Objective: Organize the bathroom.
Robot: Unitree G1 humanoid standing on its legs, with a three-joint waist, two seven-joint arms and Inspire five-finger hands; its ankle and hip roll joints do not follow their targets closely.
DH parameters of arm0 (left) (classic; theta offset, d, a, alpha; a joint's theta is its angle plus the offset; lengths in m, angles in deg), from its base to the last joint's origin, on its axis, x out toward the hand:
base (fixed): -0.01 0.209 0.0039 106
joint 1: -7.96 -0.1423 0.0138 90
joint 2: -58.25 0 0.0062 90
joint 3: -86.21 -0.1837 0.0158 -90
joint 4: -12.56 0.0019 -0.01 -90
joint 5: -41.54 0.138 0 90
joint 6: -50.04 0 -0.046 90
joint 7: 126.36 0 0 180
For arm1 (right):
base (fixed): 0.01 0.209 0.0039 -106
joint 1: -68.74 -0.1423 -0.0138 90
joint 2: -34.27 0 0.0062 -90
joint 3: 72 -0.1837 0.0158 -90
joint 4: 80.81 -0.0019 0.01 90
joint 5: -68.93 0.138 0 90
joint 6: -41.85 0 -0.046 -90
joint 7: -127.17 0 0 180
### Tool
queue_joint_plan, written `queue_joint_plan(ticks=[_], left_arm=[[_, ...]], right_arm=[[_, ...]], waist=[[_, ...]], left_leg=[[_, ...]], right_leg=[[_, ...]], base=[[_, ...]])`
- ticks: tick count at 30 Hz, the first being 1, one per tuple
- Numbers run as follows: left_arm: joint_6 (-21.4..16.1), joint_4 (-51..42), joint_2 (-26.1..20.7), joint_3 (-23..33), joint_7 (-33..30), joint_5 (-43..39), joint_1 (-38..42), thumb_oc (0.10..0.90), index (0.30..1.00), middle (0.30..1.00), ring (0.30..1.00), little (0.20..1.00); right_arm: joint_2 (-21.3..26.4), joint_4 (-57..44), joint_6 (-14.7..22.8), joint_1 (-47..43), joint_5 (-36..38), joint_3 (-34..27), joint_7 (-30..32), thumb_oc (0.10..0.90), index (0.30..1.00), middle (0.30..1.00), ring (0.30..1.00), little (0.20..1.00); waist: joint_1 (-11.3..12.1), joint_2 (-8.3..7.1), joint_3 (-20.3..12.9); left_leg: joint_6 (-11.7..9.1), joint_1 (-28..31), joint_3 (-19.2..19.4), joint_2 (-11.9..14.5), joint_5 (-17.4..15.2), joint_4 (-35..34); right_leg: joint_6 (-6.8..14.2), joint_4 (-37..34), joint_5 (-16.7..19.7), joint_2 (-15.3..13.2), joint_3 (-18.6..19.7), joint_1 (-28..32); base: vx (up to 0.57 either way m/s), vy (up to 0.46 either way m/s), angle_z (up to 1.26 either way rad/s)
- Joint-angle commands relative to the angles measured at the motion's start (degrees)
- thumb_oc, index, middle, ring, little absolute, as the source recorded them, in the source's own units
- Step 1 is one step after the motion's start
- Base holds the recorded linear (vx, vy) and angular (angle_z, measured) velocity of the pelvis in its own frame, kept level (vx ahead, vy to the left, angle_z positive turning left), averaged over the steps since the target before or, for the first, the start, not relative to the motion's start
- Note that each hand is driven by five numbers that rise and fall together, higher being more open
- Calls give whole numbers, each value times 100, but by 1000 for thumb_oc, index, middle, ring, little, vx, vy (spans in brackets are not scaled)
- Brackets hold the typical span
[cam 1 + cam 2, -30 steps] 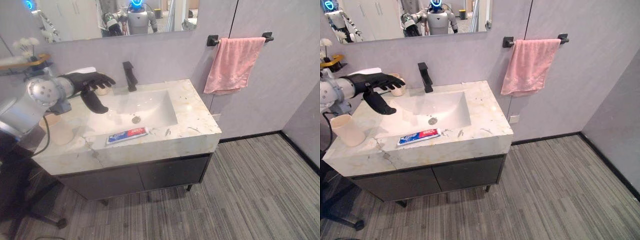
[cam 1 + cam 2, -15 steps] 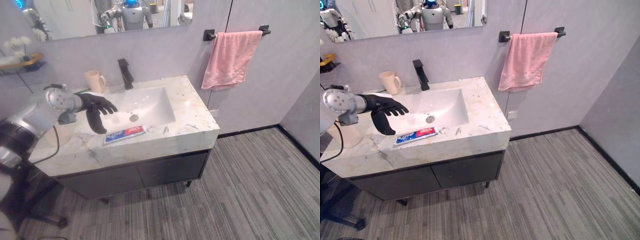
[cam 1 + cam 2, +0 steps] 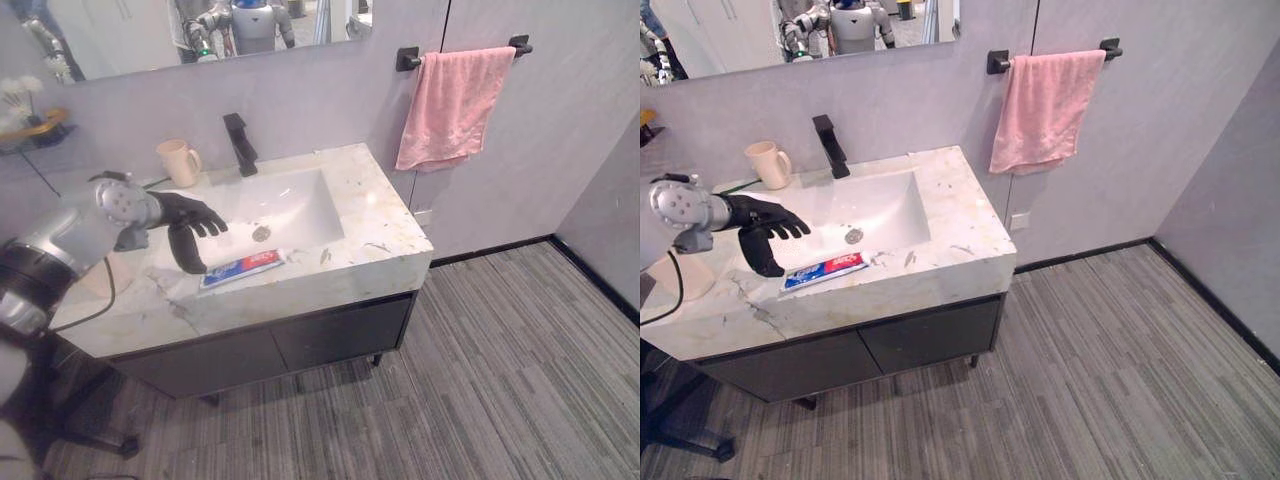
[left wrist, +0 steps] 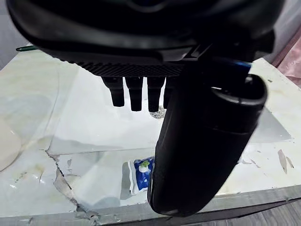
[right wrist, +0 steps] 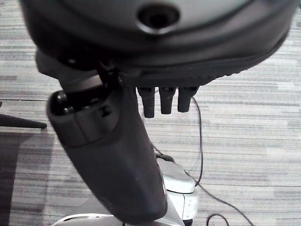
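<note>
since a second ago my left hand (image 3: 190, 228) has dropped a little toward the front of the vanity top (image 3: 970, 235), and the head camera has swung too, so the whole scene sits differently. now i see that hand hovering above the counter's front left part, at the left rim of the sink basin (image 3: 280, 205), fingers spread and relaxed, thumb hanging down, holding nothing. from the left wrist view the fingertips (image 4: 135, 96) reach out over the basin and the thumb points down at the toothpaste tube (image 4: 140, 175).

that toothpaste tube lies flat along the front edge of the vanity top, just in front of the basin, its blue end nearest my thumb and not touched by it. a cream mug (image 3: 178, 161) stands at the back left of the counter, beside the black faucet. a pink towel (image 3: 1040, 97) hangs from the wall rail (image 3: 995, 62) past the counter's right edge. a pale cup (image 3: 670, 275) sits at the far left edge behind my forearm.

my right hand (image 5: 117, 155) hangs over the striped floor (image 5: 244, 122), fingers straight, empty.
</note>
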Motion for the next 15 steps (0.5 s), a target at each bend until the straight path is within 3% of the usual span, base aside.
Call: queue_joint_plan(ticks=[1,15], left_arm=[[-110,523,-81,506,-143,346,526,800,900,900,900,900],[118,645,321,647,-293,503,121,800,900,900,900,900]], right_arm=[[328,27,-2,-33,34,81,-34,800,900,900,900,900],[336,-22,-39,-33,-40,113,-49,800,900,900,900,900]], waist=[[-72,-111,-148],[-152,-131,-95]], left_leg=[[86,-369,-81,-101,-411,641],[90,-401,-1,-78,-414,657]], right_leg=[[461,691,-613,-144,-154,-321],[453,715,-616,-143,-148,-377]], base=[[0,0,0],[0,0,0]])
